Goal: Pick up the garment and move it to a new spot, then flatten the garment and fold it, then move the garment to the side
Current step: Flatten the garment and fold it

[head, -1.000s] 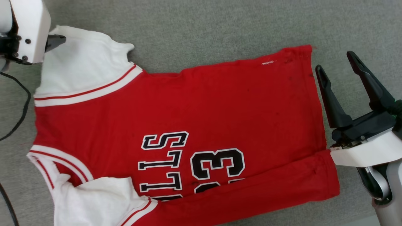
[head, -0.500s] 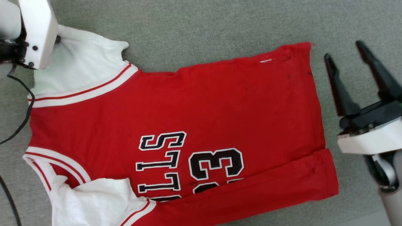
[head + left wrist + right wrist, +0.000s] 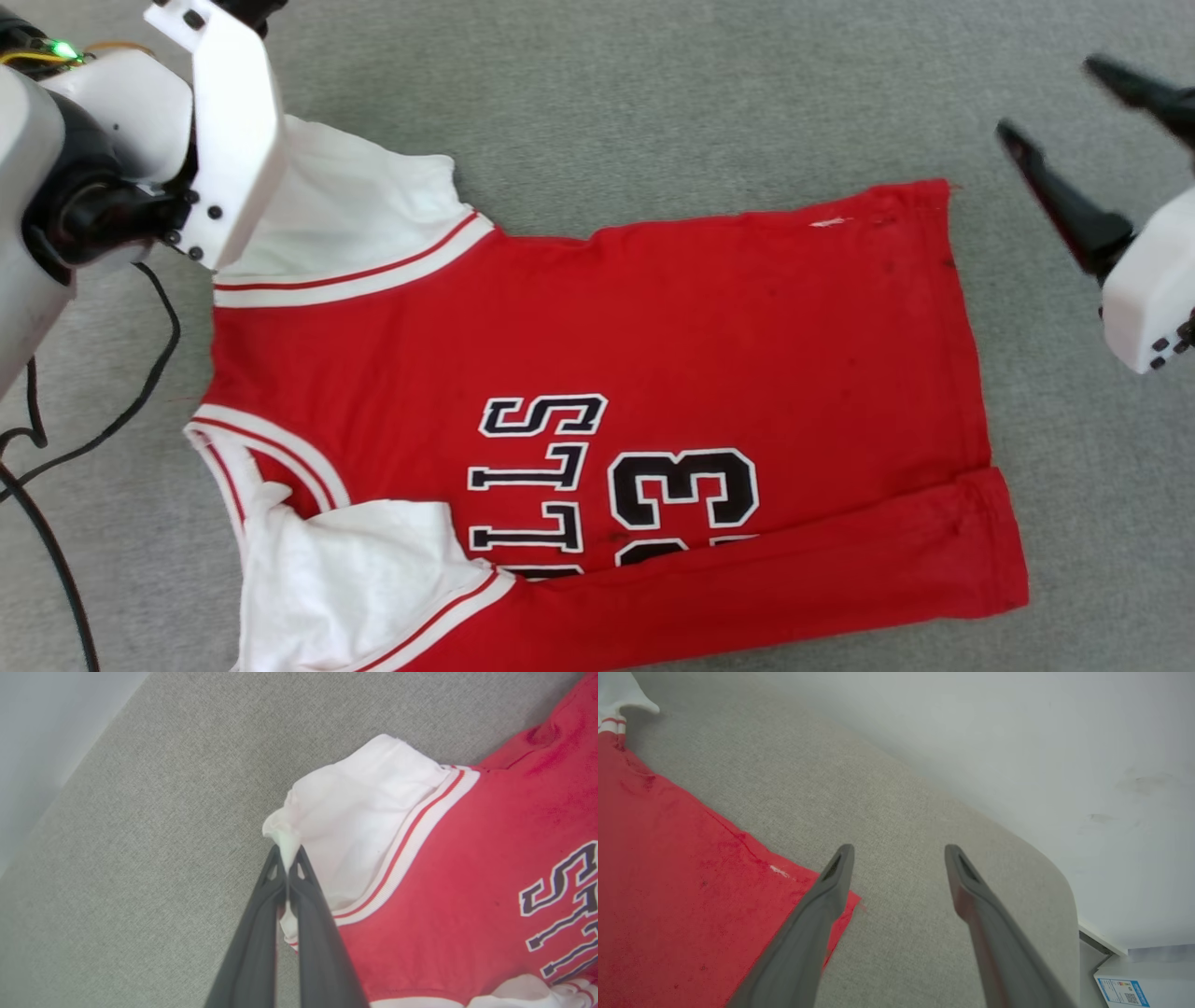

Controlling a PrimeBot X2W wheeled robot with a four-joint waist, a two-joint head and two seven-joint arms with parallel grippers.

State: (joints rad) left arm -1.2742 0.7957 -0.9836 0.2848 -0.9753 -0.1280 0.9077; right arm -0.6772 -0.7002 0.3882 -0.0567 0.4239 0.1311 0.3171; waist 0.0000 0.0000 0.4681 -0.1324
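While the garment (image 3: 597,373) lies on a grey surface (image 3: 653,93) near a pale wall (image 3: 1017,742), left tool (image 3: 288,854) clamps its sleeve (image 3: 355,812), right tool (image 3: 899,851) gapes.

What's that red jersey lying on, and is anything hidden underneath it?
The jersey lies on a grey fabric surface, visible around it. Anything directly beneath is covered. Its near side folds over, hiding part of the 33.

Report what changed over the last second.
The right gripper, open, moved up the head view, from beside the hem of the garment to past its far corner. The left arm turned; the left gripper pinches the white sleeve. The camera shifted too; the garment lies spread as before.
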